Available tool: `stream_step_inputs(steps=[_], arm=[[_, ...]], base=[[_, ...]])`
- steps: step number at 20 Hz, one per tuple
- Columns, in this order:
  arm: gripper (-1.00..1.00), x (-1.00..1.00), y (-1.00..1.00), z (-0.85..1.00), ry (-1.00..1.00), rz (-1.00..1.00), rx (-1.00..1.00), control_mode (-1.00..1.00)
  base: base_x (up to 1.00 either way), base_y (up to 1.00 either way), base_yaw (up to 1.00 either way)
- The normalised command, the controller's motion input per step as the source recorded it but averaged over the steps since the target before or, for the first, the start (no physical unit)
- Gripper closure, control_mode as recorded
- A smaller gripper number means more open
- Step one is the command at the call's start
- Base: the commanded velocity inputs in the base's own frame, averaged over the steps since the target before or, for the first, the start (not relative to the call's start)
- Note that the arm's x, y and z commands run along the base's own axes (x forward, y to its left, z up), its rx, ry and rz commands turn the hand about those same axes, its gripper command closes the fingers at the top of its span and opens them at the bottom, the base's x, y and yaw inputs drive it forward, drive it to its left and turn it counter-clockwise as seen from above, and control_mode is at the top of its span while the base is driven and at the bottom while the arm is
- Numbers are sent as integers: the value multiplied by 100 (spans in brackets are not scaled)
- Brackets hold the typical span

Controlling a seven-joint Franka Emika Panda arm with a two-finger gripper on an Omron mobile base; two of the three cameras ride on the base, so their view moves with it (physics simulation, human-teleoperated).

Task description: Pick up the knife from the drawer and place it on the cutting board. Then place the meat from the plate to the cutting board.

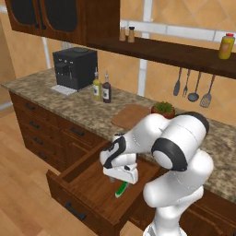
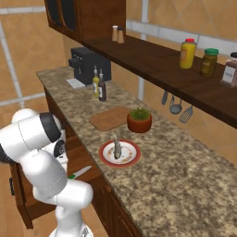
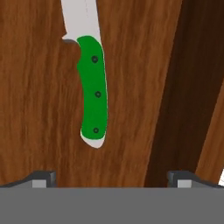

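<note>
1. Gripper [image 1: 120,179] hangs inside the pulled-out drawer [image 1: 83,182], fingers spread wide w/ nothing between them. In the hand view the two tips [image 3: 43,178] sit far apart at the bottom.
2. Knife [image 3: 92,98] lies flat on the drawer floor, green handle toward the gripper, blade pointing away. In the hand view it's left of the midline betw. the tips, not centred.
3. Risk: if the hand drops straight down as is, one finger may land on or beside the handle instead of straddling it, so the knife gets shoved or spun, no grip. Judgement only.
4. Risk: handle is thin & flat on wood; a close that's too high likely slips over it, too low jams tips into the floor.
5. Edges: dark drawer wall [image 3: 175,87] runs close on the right of the hand view; little side room there. More bare floor on the other side of the knife.
6. Room: drawer is open on top, so a straight lift looks free; countertop lip sits above the drawer's back.
7. Cutting board [image 2: 110,117] is on the counter, bare, near the plant pot [image 2: 139,120]. Plate [image 2: 106,159] w/ meat [image 2: 117,148] sits near the counter's front edge, apart from the board.
</note>
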Motion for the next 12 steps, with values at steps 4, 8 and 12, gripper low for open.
stream_step_inputs(steps=[4,8,12], arm=[[-100,34,-10,-26,5,11,0,-100],[-100,36,0,-31,1,11,0,-100],[-100,15,-6,-41,0,7,0,-100]], base=[[0,0,0],[0,0,0],[0,0,0]])
